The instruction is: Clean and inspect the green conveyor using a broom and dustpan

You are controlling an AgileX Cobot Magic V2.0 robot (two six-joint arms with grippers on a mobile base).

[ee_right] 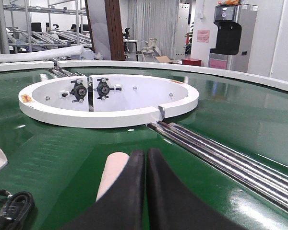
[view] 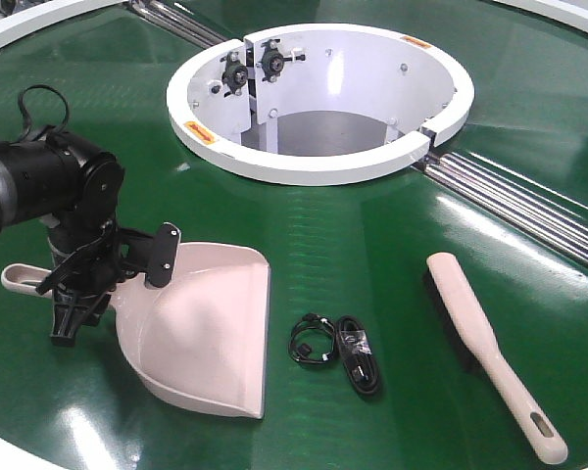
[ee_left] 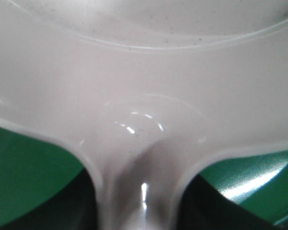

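My left end effector [view: 108,286] straddles the dustpan [view: 211,333] handle; grip unconfirmed. My right end effector [ee_right: 145,184], clenched empty, faces the broom [ee_right: 113,173], which lies lengthwise just ahead.

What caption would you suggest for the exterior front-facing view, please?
Left end effector at dustpan handle; coiled cable and broom lie on green conveyor.

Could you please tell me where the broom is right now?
In the front view the broom lies on the green conveyor at the right, just right of the coiled black cable, with its handle toward the near edge.
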